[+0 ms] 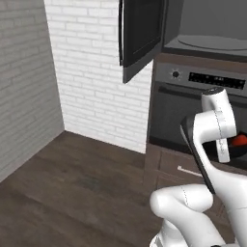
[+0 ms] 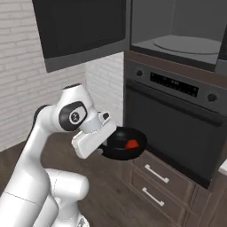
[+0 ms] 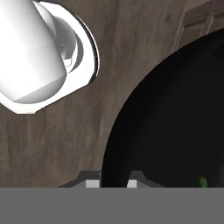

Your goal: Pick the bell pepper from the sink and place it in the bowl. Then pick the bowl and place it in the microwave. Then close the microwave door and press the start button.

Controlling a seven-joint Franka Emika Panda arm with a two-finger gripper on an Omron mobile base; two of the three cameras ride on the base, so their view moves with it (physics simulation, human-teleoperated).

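My gripper (image 2: 104,148) is shut on the rim of the black bowl (image 2: 124,144) and holds it in the air in front of the oven. The red bell pepper (image 2: 131,144) lies inside the bowl. In the hand view the bowl (image 3: 175,122) spreads to the right of my gripper (image 3: 110,181), and a bit of green stem (image 3: 202,180) shows. From the left base view my arm hides most of the bowl (image 1: 236,150) and pepper (image 1: 240,140). Above, the microwave (image 2: 177,35) stands open, its door (image 2: 80,26) swung out to the left. The sink and start button are out of view.
The oven (image 2: 177,119), with its knob and display strip, sits right below the microwave, and drawers (image 2: 155,177) lie under it. A white brick wall (image 1: 91,72) runs to the left. Dark wooden floor (image 1: 72,183) lies open on the left.
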